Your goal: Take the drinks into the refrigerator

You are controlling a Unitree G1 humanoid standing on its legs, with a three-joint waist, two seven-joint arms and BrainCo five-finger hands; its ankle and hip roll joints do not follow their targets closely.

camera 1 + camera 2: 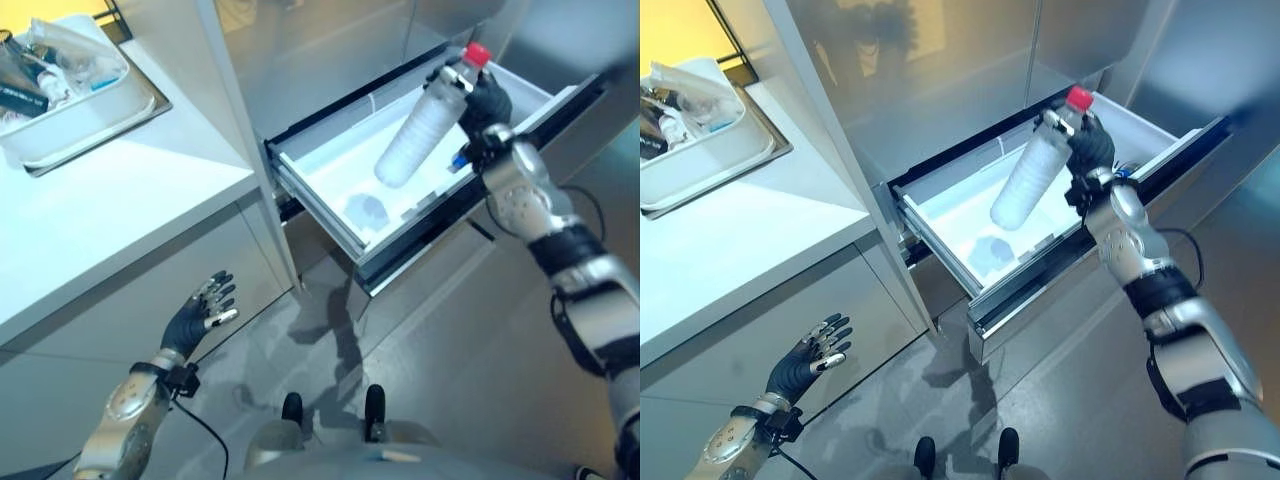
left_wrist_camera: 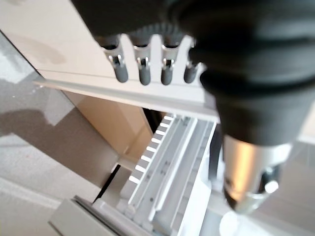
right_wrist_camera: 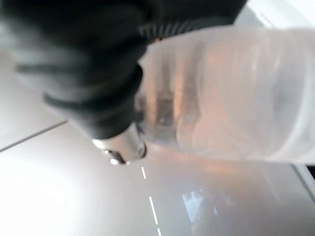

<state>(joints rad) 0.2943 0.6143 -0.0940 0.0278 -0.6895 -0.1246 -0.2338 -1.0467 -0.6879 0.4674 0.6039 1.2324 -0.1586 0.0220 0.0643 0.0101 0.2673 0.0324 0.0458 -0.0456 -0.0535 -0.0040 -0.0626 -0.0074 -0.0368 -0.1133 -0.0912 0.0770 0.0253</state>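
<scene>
- Over the open refrigerator drawer [image 1: 330, 170], at the scene's right, the right hand [image 1: 485, 100] is gripping a clear plastic bottle [image 1: 420, 130] near its neck, fingers curled round it.
- Bottle is carrying a red cap [image 1: 478, 53] and is hanging tilted, cap up and to the right, base pointing down and left into the drawer; it is not touching the drawer floor.
- Right wrist view is showing the bottle's pale ribbed body [image 3: 231, 93] lying right against the hand's dark cover [image 3: 83, 59].
- Drawer is standing pulled out from the steel refrigerator front [image 1: 940, 80]; its white inside is lit, with a roundish grey patch [image 1: 366, 210] showing on the near part of its floor, what it is I cannot tell.
- Left hand [image 1: 200, 315] is hanging low at the near left, beside the white cabinet front [image 1: 110, 330], fingers spread and relaxed, holding nothing.
- Left wrist view is looking past those straight fingers [image 2: 142, 69] at the drawer's rail and slotted edge [image 2: 157, 167].
- On the white counter [image 1: 110, 200] at the far left, a white tray [image 1: 75, 115] is sitting with mixed items in it, too jumbled to name.
</scene>
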